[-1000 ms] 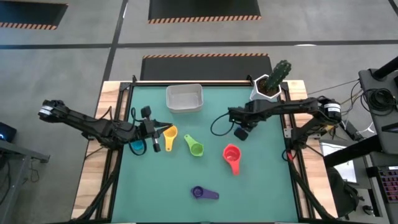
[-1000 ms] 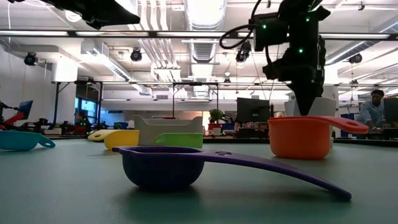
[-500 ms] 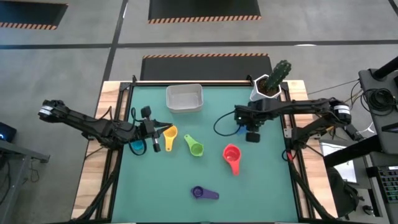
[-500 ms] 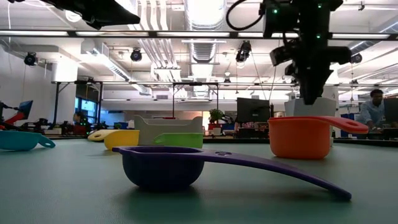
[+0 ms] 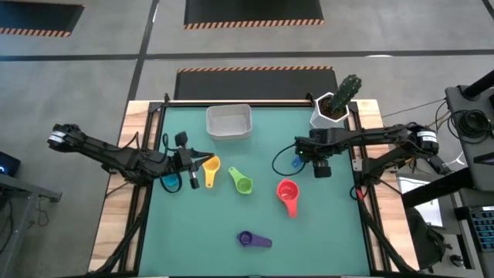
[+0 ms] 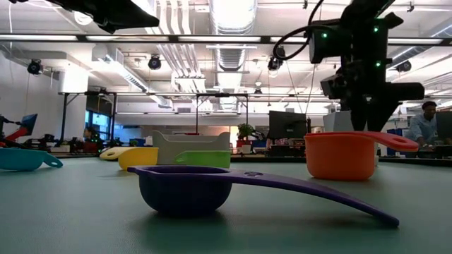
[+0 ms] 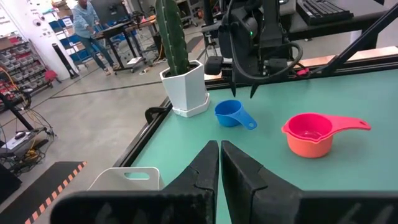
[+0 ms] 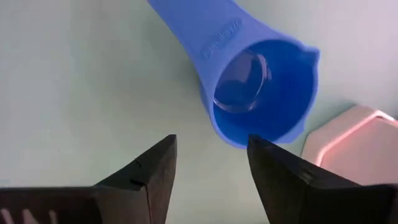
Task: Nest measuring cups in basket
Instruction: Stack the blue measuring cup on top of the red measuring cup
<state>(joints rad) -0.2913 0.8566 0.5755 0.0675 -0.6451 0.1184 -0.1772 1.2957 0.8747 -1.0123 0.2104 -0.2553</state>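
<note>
Green counter (image 5: pixel 255 224), five cups loose on it in the high view and a sixth under the right arm. White basket (image 5: pixel 228 121) at the far edge, nothing in it; cactus pot (image 5: pixel 332 110) at the far right corner. Left arm parked at the left side, left tool (image 5: pixel 193 162) pinched shut and empty, beside the yellow cup (image 5: pixel 211 166) and teal cup (image 5: pixel 170 182). Right tool (image 5: pixel 299 155) shifted rightward across the last second, from mid-counter to near the pot, and spread from narrow to wide; empty. Red cup (image 5: pixel 287 191), green cup (image 5: pixel 244 184) and purple cup (image 5: pixel 247 239) scattered toward the front, well apart. Blue cup (image 8: pixel 261 87) upright on the counter just ahead of the spread fingers (image 8: pixel 149 171), untouched, close to the pot's base. Probably the lead-in to a grab of the blue cup; nesting not yet begun.
</note>
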